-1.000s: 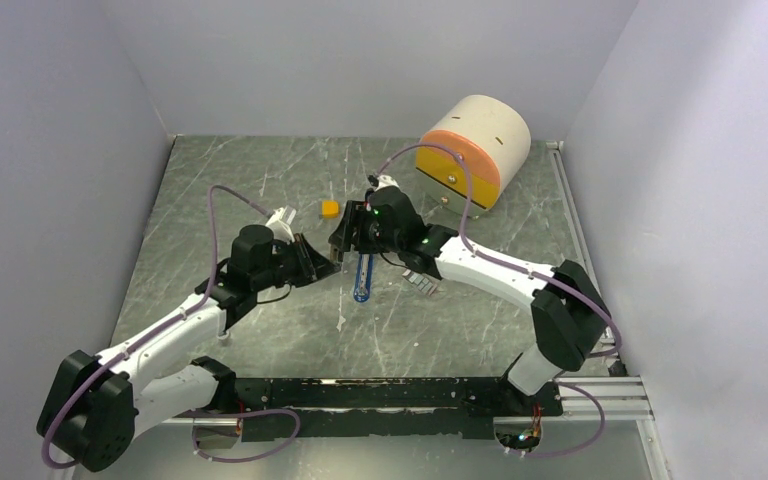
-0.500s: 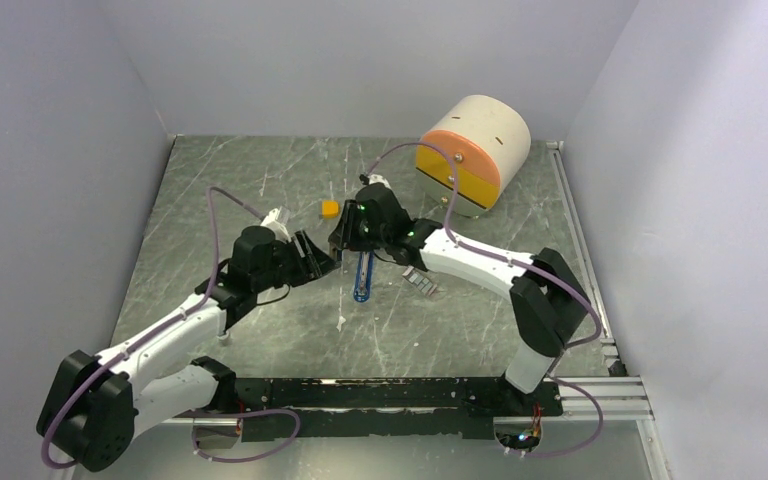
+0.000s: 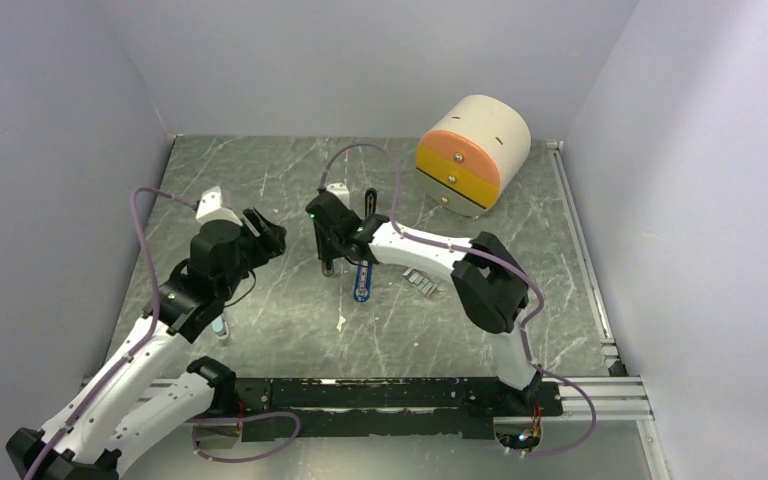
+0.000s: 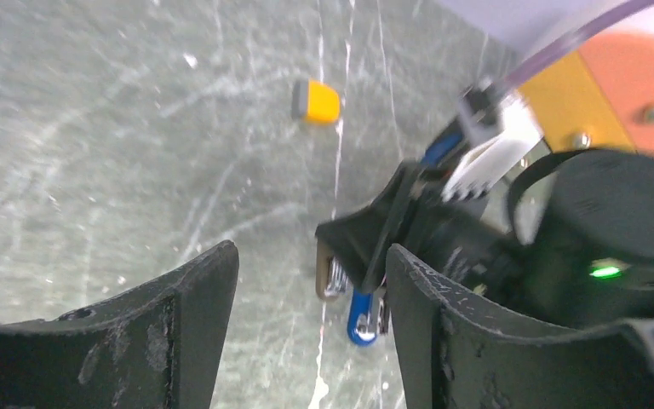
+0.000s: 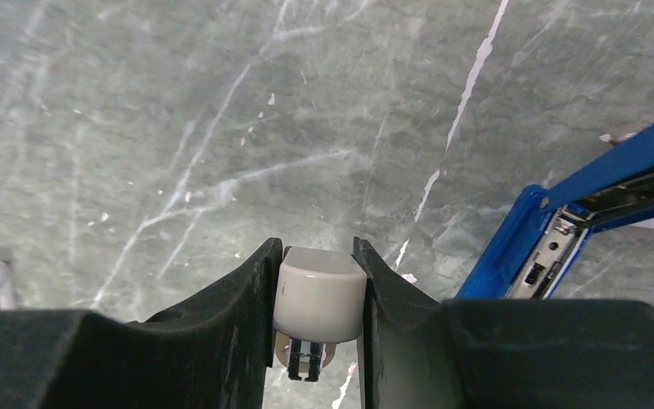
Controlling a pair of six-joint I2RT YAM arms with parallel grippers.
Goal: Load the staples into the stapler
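The right hand [image 5: 315, 249] is closed narrowly on a small off-white block [image 5: 319, 294], with its fingertips pointing down at the grey marbled worktop [image 3: 260, 170]. Just to its right lies the blue stapler [image 5: 524, 226], opened up. Farther right, apart from the stapler, the staples [image 3: 421, 282] lie flat. The left hand [image 4: 311, 260] stands wide with nothing between its fingers, facing the right hand. An orange-yellow block [image 4: 316, 100] lies ahead of the left hand. Well behind the right hand and to its right sits a cream drum [image 3: 470, 150] with orange and yellow drawer fronts.
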